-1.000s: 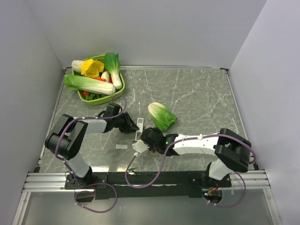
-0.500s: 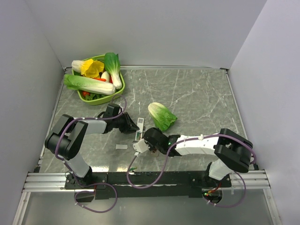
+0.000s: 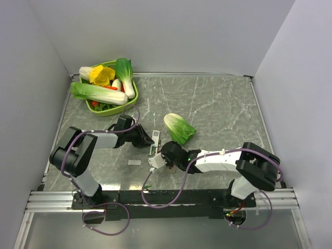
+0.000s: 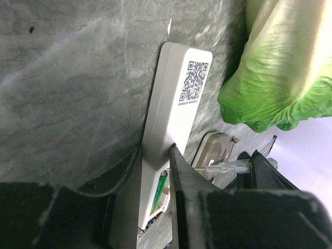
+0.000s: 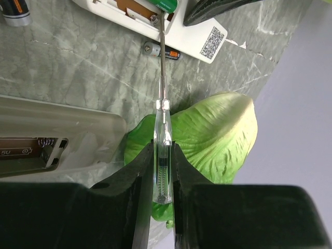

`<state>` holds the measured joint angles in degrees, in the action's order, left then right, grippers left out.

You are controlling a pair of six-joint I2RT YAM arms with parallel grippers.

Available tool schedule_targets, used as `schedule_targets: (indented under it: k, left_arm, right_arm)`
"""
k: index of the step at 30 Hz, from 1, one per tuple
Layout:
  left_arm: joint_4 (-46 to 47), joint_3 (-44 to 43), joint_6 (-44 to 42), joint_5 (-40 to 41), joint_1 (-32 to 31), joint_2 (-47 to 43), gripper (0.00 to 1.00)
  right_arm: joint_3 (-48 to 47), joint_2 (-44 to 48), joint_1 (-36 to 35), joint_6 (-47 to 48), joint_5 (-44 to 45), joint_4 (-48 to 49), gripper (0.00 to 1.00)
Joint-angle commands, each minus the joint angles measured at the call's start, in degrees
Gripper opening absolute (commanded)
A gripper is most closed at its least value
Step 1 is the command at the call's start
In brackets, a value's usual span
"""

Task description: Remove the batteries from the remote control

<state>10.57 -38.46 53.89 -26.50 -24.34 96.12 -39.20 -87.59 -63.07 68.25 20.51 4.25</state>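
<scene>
The white remote control (image 4: 176, 109) lies face down on the table, QR label up, its battery bay open. My left gripper (image 4: 155, 150) is shut across its body; the top view shows the gripper (image 3: 147, 139) on the remote (image 3: 155, 139). A green battery (image 4: 160, 193) sits in the bay. My right gripper (image 5: 163, 148) is shut on a clear-handled screwdriver (image 5: 162, 119), whose metal tip rests in the bay beside the green battery (image 5: 167, 4). One loose battery (image 5: 160, 51) lies on the table next to the remote (image 5: 207, 39). Another battery (image 5: 14, 13) lies further off.
A half cabbage (image 3: 179, 128) lies just behind the remote. A pale plastic case (image 5: 52, 129) sits under my right wrist. A small white flat panel (image 3: 134, 162) lies near the front. A green basket (image 3: 136, 93) of vegetables stands at the back left.
My right gripper has moved slightly down with the screwdriver. The left gripper and the remote have not moved.
</scene>
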Motion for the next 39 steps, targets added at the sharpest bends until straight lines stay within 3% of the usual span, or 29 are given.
schedule_targets:
  k: [1,11,16,22,30,39]
  left_arm:
    - [-2.4,2.2,0.4,-0.1,-3.3,3.7,0.24]
    - [-2.6,2.4,0.5,0.0,-3.3,3.6,0.24]
    - [-2.8,2.3,0.8,0.4,-3.3,4.1,0.24]
    - [-2.3,2.0,1.2,0.3,-3.3,5.1,0.24]
    - [-2.1,2.2,1.5,0.2,-3.3,5.0,0.24]
    - [-4.1,1.2,1.0,1.2,-3.3,3.5,0.24]
  right_arm:
    - [2.2,-1.1,-0.1,-0.2,-5.4,5.0,0.00]
    - [4.3,-1.4,0.0,-0.1,-5.8,8.6,0.00]
    - [4.1,2.8,-0.6,1.0,-4.3,9.0,0.00]
    - [1.8,8.6,-2.1,2.2,-6.9,2.4,0.00]
    - [2.2,3.7,-3.8,0.5,-5.9,2.7,0.00]
    - [1.4,6.1,-3.9,-1.5,-6.3,4.2,0.00]
